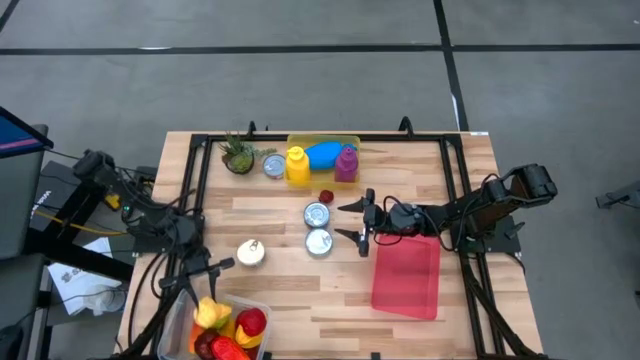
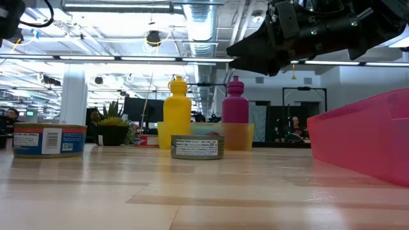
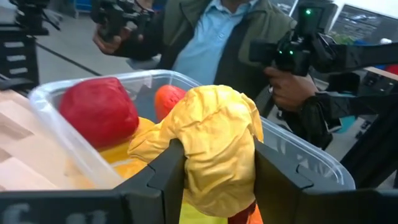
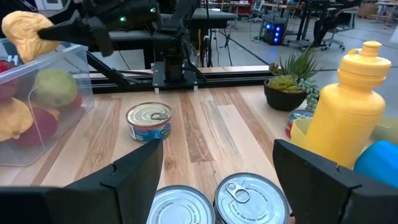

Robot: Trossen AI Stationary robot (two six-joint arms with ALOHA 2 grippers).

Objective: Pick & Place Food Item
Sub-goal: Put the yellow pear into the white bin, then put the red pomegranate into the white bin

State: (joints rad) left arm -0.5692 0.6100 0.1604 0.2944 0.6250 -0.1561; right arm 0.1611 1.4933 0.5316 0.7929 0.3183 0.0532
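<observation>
Planks of wooden table (image 1: 280,290), left hand (image 3: 214,171) gripping yellow food (image 3: 211,143), right hand (image 1: 358,222) open

Along desk (image 1: 280,290) far edge, left to right: potted plant (image 1: 238,155), can (image 1: 273,166), bottle (image 1: 297,166), second bottle (image 1: 346,164). Mid-desk: two cans (image 1: 317,214) side by side, right gripper (image 1: 356,222) just beside them. Tray (image 1: 406,275) right of those. Lone can (image 1: 250,253) nearer left. Near-left corner: bin (image 1: 182,322) holding fruit, left gripper (image 3: 217,180) above it, closed on food item (image 3: 214,143).

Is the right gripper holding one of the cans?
No, the right gripper is open and empty, above two cans on the table.
</observation>
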